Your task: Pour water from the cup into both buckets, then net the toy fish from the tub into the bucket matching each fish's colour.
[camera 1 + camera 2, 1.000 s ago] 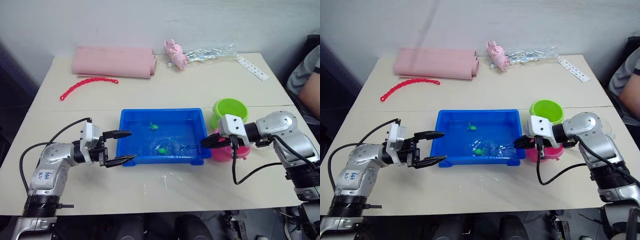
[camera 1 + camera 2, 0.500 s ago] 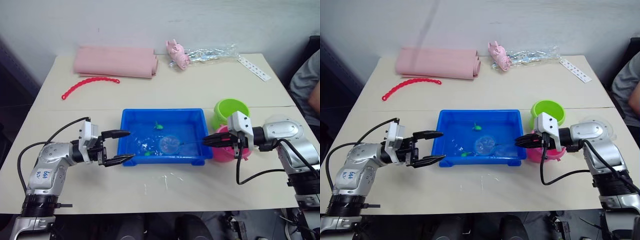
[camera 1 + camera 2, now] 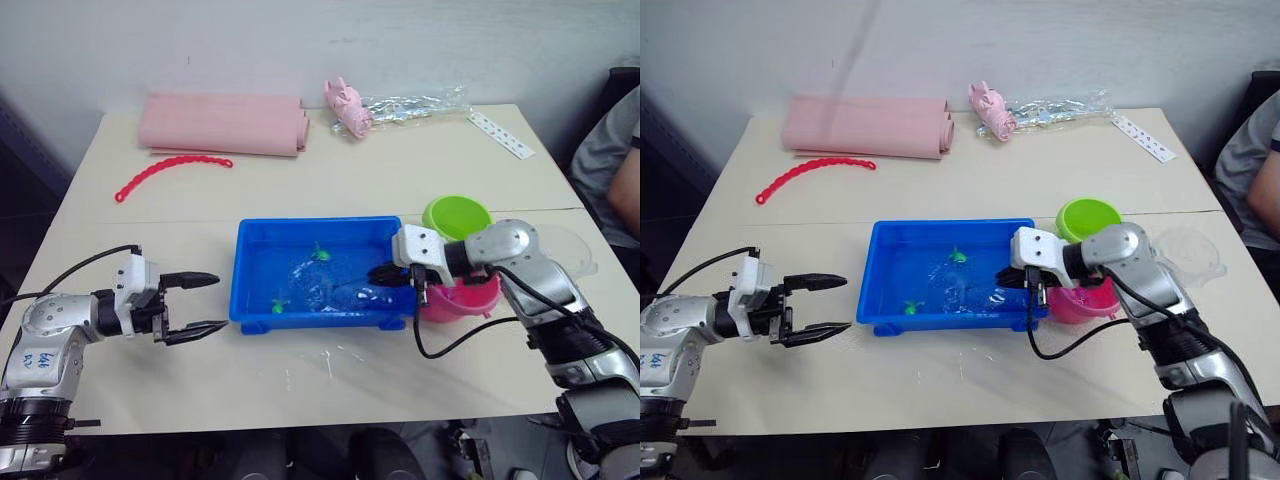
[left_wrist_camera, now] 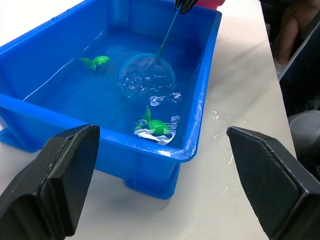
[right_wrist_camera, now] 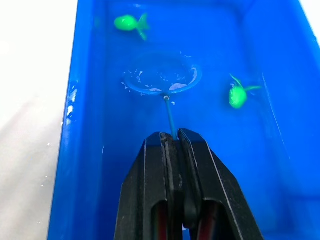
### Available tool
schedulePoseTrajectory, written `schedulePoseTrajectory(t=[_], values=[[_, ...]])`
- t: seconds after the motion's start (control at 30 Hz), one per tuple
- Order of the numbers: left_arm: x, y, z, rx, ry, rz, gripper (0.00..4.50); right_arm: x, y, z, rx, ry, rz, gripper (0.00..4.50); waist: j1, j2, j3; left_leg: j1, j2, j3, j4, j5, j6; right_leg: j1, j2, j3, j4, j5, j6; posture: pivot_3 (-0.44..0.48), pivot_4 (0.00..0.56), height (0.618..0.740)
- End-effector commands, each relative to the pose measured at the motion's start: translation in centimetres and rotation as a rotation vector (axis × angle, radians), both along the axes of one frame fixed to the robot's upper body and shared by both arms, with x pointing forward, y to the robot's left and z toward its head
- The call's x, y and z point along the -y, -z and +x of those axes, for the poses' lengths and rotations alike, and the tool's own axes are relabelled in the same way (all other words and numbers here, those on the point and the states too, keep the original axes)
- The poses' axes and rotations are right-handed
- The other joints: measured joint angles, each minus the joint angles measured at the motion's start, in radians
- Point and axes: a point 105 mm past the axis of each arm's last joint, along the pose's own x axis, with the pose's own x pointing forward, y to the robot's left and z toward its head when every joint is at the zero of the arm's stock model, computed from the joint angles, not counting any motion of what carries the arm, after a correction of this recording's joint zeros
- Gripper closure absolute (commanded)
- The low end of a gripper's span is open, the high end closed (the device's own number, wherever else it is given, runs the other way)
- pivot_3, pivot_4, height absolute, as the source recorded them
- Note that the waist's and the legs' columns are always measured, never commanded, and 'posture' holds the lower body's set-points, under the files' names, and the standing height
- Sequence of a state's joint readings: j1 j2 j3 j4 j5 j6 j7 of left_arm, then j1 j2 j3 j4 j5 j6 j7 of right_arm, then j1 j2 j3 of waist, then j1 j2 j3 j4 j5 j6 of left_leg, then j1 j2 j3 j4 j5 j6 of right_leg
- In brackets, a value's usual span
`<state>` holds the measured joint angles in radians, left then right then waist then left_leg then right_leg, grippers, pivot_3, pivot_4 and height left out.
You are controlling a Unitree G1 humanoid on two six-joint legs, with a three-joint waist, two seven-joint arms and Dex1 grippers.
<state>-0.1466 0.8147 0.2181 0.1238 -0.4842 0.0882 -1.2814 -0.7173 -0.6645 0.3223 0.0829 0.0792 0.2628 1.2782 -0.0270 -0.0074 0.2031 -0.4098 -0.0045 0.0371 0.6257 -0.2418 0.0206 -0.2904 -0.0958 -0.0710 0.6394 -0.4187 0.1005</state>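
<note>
The blue tub (image 3: 312, 223) holds water and two green toy fish, one near the back (image 3: 320, 252) and one at the front left (image 3: 278, 302). My right gripper (image 3: 383, 272) is shut on the net's thin handle over the tub's right rim. The net hoop (image 5: 162, 75) lies in the water between the two fish (image 5: 129, 22) (image 5: 239, 94). My left gripper (image 3: 220, 302) is open and holds nothing, left of the tub and apart from it. The green bucket (image 3: 457, 215) and pink bucket (image 3: 462, 298) stand right of the tub. The clear cup (image 3: 565, 248) sits behind my right arm.
At the back lie a folded pink cloth (image 3: 225, 122), a red bead chain (image 3: 165, 172), a pink toy (image 3: 345, 105), clear wrapping (image 3: 415, 102) and a white strip (image 3: 500, 135). A person's arm (image 3: 612, 160) is at the right edge. Water drops (image 3: 325, 360) spot the table before the tub.
My right gripper has moved left over the tub's rim, pushing the net further in. My left gripper has drawn back left from the tub. One green fish drifted to the front left.
</note>
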Motion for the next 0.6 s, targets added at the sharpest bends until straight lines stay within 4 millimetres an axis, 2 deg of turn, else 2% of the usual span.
schedulePoseTrajectory(t=[0.03,0.4,0.6], values=[[-0.1,-1.2,-0.6,0.037,0.001,0.013,0.04,-2.0,-0.3,-0.3,-0.004,-0.039,0.013,4.5,-0.001,0.0,0.0,0.0,0.0,0.0,0.0,0.0,0.0,0.0,0.0,0.0,0.0,0.0,0.0,0.0,0.15,0.74],[0.1,-1.5,-1.2,0.027,-0.023,0.01,0.04,-5.4,-0.1,-0.8,-0.047,-0.083,0.117,4.5,-0.001,0.0,0.0,0.0,0.0,0.0,0.0,0.0,0.0,-0.001,0.0,0.0,0.003,0.0,0.0,0.0,0.15,0.74],[-0.1,-1.5,-1.2,0.021,-0.045,0.007,0.04,-5.7,-1.1,-0.7,-0.057,-0.092,0.234,4.5,-0.001,0.0,0.0,0.0,0.0,0.0,-0.001,0.0,-0.001,-0.002,0.0,0.0,0.004,0.0,0.0,0.0,0.15,0.74]])
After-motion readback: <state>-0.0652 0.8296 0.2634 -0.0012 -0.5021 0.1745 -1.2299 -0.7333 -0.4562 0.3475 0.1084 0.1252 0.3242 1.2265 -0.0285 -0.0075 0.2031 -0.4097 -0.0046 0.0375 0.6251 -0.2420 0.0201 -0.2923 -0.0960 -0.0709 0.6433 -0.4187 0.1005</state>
